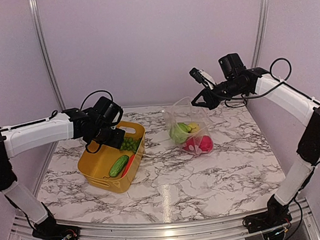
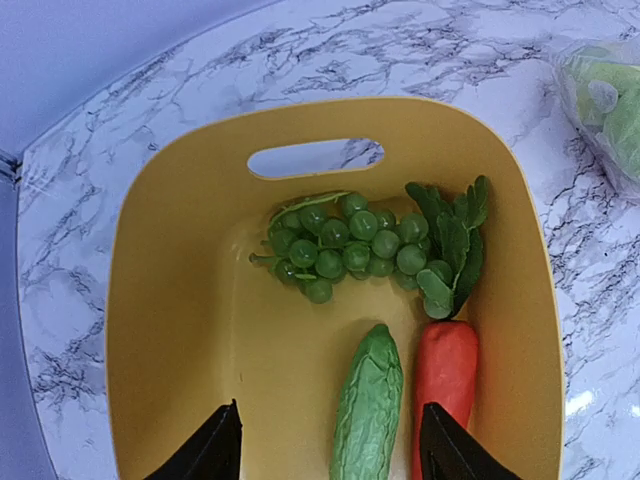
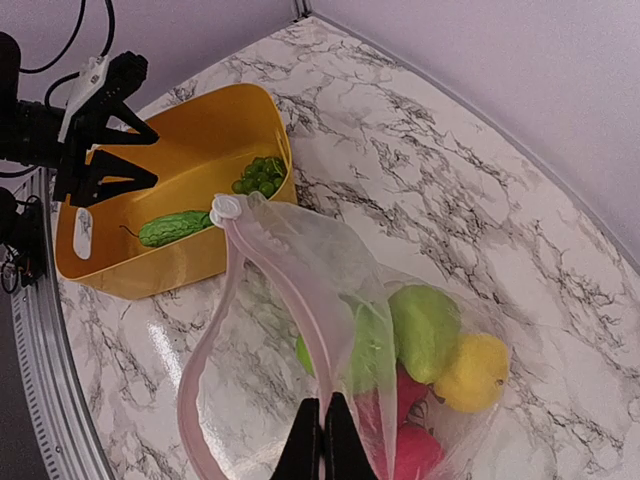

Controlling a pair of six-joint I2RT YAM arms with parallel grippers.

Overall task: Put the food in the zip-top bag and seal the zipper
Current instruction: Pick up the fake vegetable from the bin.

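The clear zip-top bag [image 1: 189,123] stands on the marble table, held up at its mouth. Its pale pink zipper [image 3: 290,300] gapes open. Inside lie green [image 3: 425,328], yellow [image 3: 472,372] and red [image 3: 400,450] toy food. My right gripper [image 3: 322,440] is shut on the bag's pink mouth edge; it also shows in the top view [image 1: 200,100]. My left gripper [image 2: 330,445] is open above the yellow bin [image 2: 160,300], over a green cucumber [image 2: 368,405], next to a red carrot [image 2: 445,375]; green grapes [image 2: 345,248] lie beyond. The left gripper [image 1: 107,136] is over the bin's far end.
The yellow bin [image 1: 100,171] sits left of centre on the marble table [image 1: 207,171]. Purple walls stand close behind and on both sides. The bag shows at the top right edge of the left wrist view [image 2: 605,100].
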